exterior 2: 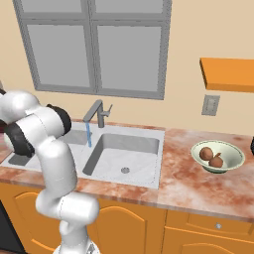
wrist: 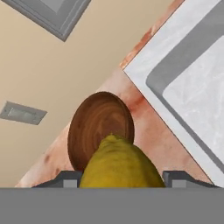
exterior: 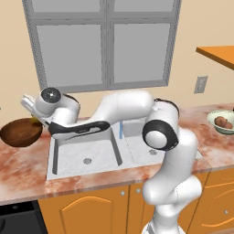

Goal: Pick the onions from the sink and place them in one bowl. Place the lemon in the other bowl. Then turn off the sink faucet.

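- Lemon (wrist: 118, 162) is seen pinched between the two fingertips (wrist: 65, 179), filling the bottom middle of the hand view; jaws are closed on it, part spread by its width.
- Gripper (exterior: 34, 120) is held at the left end of the arm in the left base view, just at the right rim of the brown bowl (exterior: 19, 131); a bit of yellow is visible there at the bowl's edge.
- In the hand view the brown bowl is seen directly beyond the lemon, its inside showing wood grain.
- Whether the lemon touches the bowl cannot be told.
- Brown bowl is set on the marbled counter (exterior: 27, 169), left of the sink (exterior: 84, 157), close to its left rim but apart from it.
- Two onions (exterior 2: 212, 157) are lying in the pale bowl (exterior 2: 218, 157), touching each other; that bowl is placed on the counter right of the sink, well apart from it.
- Pale bowl with onions is also seen at the right edge of the left base view.
- Faucet (exterior 2: 97, 113) is standing at the back rim of the sink between the basins; a blue water stream (exterior 2: 89, 135) is seen falling from its spout.
- Right basin is shown with one round drain (exterior 2: 125, 170).
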Motion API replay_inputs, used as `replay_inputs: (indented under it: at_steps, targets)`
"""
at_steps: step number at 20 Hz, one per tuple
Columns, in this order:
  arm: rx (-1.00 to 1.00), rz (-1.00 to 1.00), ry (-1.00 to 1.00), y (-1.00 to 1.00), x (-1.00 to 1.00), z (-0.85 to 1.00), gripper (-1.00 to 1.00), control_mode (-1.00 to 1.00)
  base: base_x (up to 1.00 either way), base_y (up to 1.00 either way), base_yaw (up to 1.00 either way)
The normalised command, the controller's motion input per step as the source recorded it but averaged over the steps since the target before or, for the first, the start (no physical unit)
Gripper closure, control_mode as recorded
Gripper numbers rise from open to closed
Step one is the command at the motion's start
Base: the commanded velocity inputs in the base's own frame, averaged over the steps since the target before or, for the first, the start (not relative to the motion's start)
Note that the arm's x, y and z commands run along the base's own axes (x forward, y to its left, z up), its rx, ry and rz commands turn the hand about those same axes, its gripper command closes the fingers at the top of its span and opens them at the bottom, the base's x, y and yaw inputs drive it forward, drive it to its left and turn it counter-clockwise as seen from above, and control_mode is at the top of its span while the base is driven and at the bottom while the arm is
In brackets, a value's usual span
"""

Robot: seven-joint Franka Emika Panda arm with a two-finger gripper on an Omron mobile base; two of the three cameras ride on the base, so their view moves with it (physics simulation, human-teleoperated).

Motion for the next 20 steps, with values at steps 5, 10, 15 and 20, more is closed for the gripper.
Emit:
replay_inputs:
  at_steps: [5, 10, 15, 20]
  targets:
    - [0.00, -0.06, 0.22, 0.44, 0.00, -0.01, 1.00, -1.00, 0.00, 0.00, 0.00]
    - [0.00, -0.06, 0.11, 0.28, 0.01, -0.09, 1.00, -1.00, 0.00, 0.00, 0.00]
    - [0.00, -0.06, 0.00, 0.02, 0.08, -0.26, 1.00, -1.00, 0.00, 0.00, 0.00]
    - [0.00, -0.03, 0.00, 0.00, 0.02, -0.39, 1.00, -1.00, 0.00, 0.00, 0.00]
